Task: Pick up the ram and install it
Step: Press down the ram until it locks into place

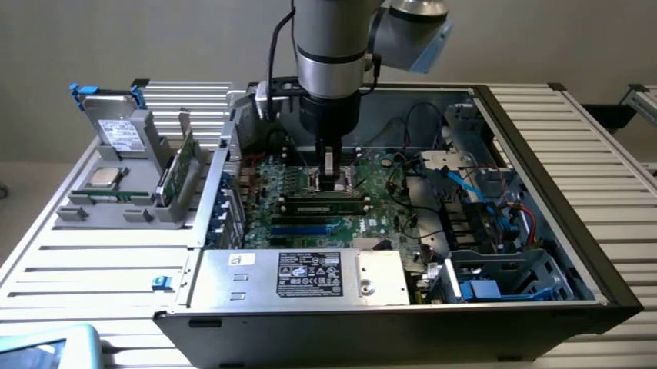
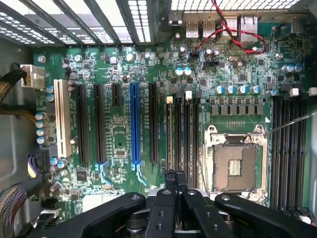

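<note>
The ram (image 1: 326, 203), a long green stick with dark chips, stands edge-up in a black slot on the motherboard (image 1: 269, 223) inside the open computer case. My gripper (image 1: 331, 184) hangs straight down over the middle of the ram, fingers shut together with nothing visible between them. I cannot tell whether the tips touch the stick's top edge. In the wrist view the shut gripper (image 2: 176, 174) points at the row of narrow black memory slots (image 2: 179, 134) beside the bare CPU socket (image 2: 237, 161).
A grey power supply (image 1: 298, 277) fills the case's near side. Drive bays and loose cables (image 1: 482, 207) crowd the exterior view's right. A grey holder (image 1: 134, 177) on the slatted table at the left carries a green card (image 1: 187, 165) and a chip.
</note>
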Robot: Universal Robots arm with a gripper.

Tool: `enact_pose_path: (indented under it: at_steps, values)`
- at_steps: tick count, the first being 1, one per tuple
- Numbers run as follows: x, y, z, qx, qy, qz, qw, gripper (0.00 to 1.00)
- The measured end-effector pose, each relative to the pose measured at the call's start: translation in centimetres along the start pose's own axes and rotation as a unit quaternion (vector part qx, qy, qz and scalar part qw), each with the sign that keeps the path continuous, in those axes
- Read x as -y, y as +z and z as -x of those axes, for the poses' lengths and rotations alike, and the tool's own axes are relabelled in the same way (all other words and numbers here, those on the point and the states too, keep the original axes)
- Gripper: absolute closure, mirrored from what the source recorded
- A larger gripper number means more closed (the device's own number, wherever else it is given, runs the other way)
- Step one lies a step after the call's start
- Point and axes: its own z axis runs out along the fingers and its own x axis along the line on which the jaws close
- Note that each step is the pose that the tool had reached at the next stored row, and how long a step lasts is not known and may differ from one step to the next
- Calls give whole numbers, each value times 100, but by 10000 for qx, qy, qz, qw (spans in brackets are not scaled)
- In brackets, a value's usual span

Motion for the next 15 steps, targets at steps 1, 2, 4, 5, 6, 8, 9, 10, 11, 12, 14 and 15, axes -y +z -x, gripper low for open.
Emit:
enact_pose_path:
  at_steps: [1, 2, 4, 5, 6, 8, 9, 10, 11, 12, 14, 15]
  values:
    - [0, 0, 0, 0, 0, 0, 10000, 89]
    - [0, 0, 0, 0, 1, 0, 10000, 89]
    - [0, -1, 0, -1, 1, 1, 10000, 89]
    - [0, -1, 0, 0, 1, 0, 10000, 89]
    - [0, -1, 0, 0, 1, 0, 10000, 89]
    - [0, -1, 0, -1, 0, 1, 10000, 89]
    - [0, -1, 0, -1, 1, 1, 10000, 89]
    - [0, -1, 0, -1, 1, 0, 10000, 89]
    - [0, -1, 0, -1, 1, 0, 10000, 89]
    - [0, -1, 0, -1, 1, 0, 10000, 89]
    - [0, -1, 0, -1, 1, 0, 10000, 89]
    - [0, 0, 0, 0, 12, 0, 10000, 89]
